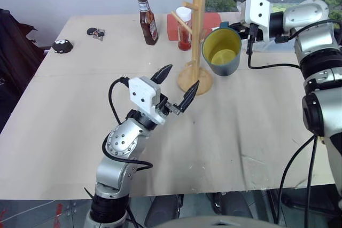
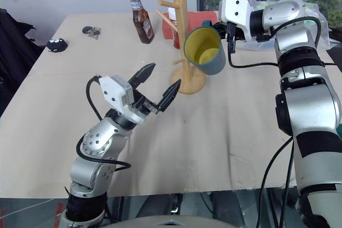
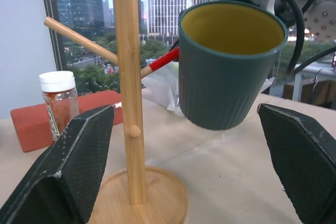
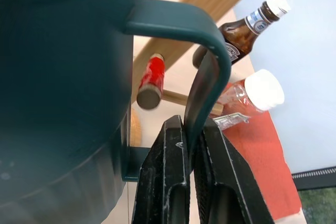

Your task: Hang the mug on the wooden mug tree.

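My right fingers [image 4: 191, 145] are clenched on the handle of the mug [image 1: 222, 52], pinching the loop's outer bar. The mug hangs in the air, tipped so its yellow inside faces me, just beside the tree [image 1: 196, 41] on its right, clear of the tabletop [image 1: 224, 132]. My left fingers [image 1: 176, 86] are spread wide and grasp nothing; they hover in front of the tree's base, pointing toward it.

I judge the step in hand to be the release on the peg: the mug is lifted and near the post, and the handle is already around a peg. The red-tipped peg [image 4: 149, 82] shows inside the handle loop. Next I need to lower until the peg takes the weight, then release. The risk, as I see it, is bumping the post and tipping the tree.
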Controlling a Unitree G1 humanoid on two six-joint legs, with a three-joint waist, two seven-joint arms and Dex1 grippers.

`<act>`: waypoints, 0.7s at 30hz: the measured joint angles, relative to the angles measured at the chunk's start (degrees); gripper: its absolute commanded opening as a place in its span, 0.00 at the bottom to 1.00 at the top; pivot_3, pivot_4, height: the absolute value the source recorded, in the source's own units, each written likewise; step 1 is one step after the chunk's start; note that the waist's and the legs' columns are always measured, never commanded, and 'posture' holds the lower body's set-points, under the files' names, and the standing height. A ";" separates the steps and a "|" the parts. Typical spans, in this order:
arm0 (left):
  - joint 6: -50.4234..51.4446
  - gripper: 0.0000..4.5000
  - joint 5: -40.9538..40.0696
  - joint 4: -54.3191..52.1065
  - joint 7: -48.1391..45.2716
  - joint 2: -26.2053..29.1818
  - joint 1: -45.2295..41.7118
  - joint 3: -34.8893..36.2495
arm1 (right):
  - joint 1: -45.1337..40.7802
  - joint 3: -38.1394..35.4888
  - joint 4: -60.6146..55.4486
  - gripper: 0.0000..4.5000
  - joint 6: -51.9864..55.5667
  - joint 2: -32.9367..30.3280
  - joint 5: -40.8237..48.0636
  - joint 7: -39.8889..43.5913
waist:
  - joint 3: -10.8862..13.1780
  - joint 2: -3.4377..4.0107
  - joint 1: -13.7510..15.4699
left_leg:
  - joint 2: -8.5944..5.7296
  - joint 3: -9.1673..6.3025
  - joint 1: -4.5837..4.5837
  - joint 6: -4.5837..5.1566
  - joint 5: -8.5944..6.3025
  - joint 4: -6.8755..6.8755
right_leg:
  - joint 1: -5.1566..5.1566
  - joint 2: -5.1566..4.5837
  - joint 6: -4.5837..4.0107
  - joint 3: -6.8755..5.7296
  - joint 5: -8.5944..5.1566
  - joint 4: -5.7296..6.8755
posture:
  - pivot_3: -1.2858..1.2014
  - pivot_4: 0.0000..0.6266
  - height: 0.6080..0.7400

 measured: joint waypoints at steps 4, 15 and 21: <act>-0.84 1.00 -1.06 0.00 -0.50 -0.34 -0.10 0.04 | 0.00 0.00 0.37 0.01 -0.11 0.37 -0.61 0.67 | 0.00 0.00 0.01 | 0.00 0.00 -0.01 0.00 0.00 -0.01 | -0.01 0.00 0.00 0.00 0.00 -0.01 | 0.52 0.24 1.00; -2.68 1.00 -2.85 0.00 -2.10 -0.28 0.49 0.03 | -2.37 -0.42 1.07 0.59 1.99 1.08 -2.26 -3.37 | 0.00 0.02 -0.06 | 0.01 0.01 0.01 -0.01 0.01 -0.01 | -0.01 0.02 0.00 0.01 0.00 0.02 | 0.52 0.24 1.00; -4.80 1.00 -3.32 0.06 -3.32 -0.13 2.55 0.04 | -2.38 -2.12 1.04 0.99 4.00 1.08 -1.47 -6.00 | 0.00 0.02 -0.05 | 0.00 0.02 0.01 -0.01 0.01 0.00 | 0.00 0.01 0.00 0.02 0.00 0.02 | 0.52 0.24 1.00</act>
